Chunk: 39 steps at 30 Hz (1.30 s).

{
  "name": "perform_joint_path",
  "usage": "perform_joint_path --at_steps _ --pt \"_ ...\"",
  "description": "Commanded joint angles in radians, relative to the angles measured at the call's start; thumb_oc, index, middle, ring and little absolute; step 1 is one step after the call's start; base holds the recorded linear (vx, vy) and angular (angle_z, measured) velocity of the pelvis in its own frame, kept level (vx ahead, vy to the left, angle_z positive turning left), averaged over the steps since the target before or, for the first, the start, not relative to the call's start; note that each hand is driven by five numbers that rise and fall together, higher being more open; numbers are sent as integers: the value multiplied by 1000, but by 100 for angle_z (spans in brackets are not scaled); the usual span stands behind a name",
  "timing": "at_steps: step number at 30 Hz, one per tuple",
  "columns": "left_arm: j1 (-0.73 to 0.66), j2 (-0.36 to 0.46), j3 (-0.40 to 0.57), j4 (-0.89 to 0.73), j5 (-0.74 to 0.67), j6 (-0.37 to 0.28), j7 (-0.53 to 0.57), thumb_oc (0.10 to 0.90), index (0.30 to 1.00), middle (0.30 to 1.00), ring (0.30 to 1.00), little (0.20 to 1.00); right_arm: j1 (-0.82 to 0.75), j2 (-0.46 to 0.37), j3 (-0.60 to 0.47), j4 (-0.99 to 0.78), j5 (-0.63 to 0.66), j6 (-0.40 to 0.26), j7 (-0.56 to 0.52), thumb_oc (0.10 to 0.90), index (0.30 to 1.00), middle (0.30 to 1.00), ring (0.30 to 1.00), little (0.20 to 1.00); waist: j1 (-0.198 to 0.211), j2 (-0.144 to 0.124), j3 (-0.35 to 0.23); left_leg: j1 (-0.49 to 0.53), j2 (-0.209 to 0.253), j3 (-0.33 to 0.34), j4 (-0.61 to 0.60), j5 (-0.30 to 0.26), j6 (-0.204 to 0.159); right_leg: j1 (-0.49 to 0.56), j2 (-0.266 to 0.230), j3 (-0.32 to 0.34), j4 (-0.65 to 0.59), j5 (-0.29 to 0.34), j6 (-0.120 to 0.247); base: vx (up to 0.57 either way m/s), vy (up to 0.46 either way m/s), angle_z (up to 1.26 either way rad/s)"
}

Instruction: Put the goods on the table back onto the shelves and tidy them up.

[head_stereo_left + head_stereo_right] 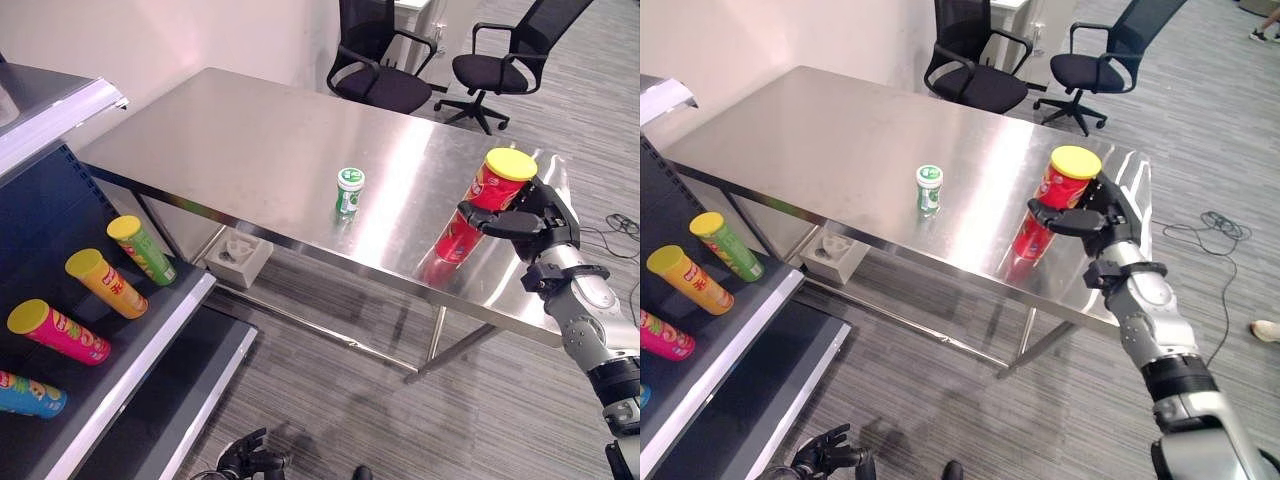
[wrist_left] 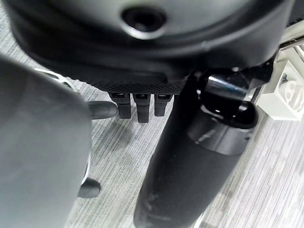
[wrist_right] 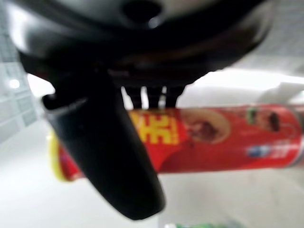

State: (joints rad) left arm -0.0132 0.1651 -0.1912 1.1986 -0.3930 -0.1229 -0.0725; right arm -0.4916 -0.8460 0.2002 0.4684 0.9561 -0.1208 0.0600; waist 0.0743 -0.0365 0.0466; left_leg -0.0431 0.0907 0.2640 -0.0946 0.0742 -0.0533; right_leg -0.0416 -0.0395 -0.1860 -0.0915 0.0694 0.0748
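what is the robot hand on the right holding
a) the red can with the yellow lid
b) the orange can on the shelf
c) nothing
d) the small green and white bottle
c: the right robot hand has its thumb and fingers open round the red can with the yellow lid at the table edge, not yet gripping it, while the small green and white bottle stands apart on the tabletop.

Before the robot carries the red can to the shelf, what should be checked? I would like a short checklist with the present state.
1. Right hand curled round the red cylindrical chip can with yellow lid: not yet.
2. Can lifted off the steel table: not yet.
3. Yellow lid on: ok.
4. Small green-and-white jar stands apart from the can: ok.
5. Free room on the dark shelf beside the standing cans: ok.
6. Left hand low, holding nothing: ok.
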Motion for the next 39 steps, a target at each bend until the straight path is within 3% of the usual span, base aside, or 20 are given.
perform_joint_path --at_steps 1,15,16,17,18,22,30,36,39 --pt "-56 22 -36 26 -22 -15 -19 800 900 900 900 900 -203 21 -4 34 23 -76 -7 800 900 900 900 900 27 -60 -37 102 25 58 7 -71 -71 57 -41 34 20 -38 72 0 0 0" --pt "-52 33 -30 24 -57 -16 -12 800 900 900 900 900 -309 50 24 138 27 -69 -18 800 900 900 900 900 51 -64 -37 104 16 43 7 -78 -65 65 -50 28 19 -36 73 6 3 1" --pt "-49 35 -31 22 -60 -17 -12 800 900 900 900 900 -325 56 35 167 22 -59 -18 461 392 392 392 392 54 -64 -37 105 15 42 7 -79 -65 66 -51 28 19 -37 72 0 0 0" --pt "-50 35 -31 22 -60 -17 -12 800 900 900 900 900 -326 56 36 167 22 -59 -17 461 392 392 392 392 54 -64 -37 106 15 42 7 -79 -65 66 -51 28 19 -37 72 0 0 0" --pt "-50 35 -31 22 -60 -17 -12 800 900 900 900 900 -326 56 36 168 22 -59 -17 400 300 300 300 300 54 -64 -37 106 15 42 7 -79 -65 66 -51 28 19 -37 72 0 0 0" --pt "-49 50 -28 22 -62 -16 -11 800 900 900 900 900 -354 75 60 212 -3 -41 -19 400 300 300 300 300 57 -66 -30 107 15 46 7 -79 -65 60 -51 37 25 -36 71 -5 0 -3" --pt "-46 92 15 38 -63 -7 -10 800 900 900 900 900 -409 124 49 241 -27 -63 -25 400 300 300 300 300 47 -72 -16 109 22 71 7 -79 -65 25 -45 64 42 -28 71 -18 -2 -12" --pt "-46 84 55 65 -3 -4 5 800 900 900 900 900 -257 181 -60 -40 -67 -174 -29 400 300 300 300 300 14 -60 -16 110 19 82 7 -95 -58 12 -46 71 47 -21 80 -23 35 -15" --pt "-83 54 40 57 64 -19 13 800 900 900 900 900 -64 164 -140 -278 -128 -204 -33 400 300 300 300 300 -9 -59 -24 102 12 80 7 -103 -50 8 -54 65 45 -17 87 -42 31 7"
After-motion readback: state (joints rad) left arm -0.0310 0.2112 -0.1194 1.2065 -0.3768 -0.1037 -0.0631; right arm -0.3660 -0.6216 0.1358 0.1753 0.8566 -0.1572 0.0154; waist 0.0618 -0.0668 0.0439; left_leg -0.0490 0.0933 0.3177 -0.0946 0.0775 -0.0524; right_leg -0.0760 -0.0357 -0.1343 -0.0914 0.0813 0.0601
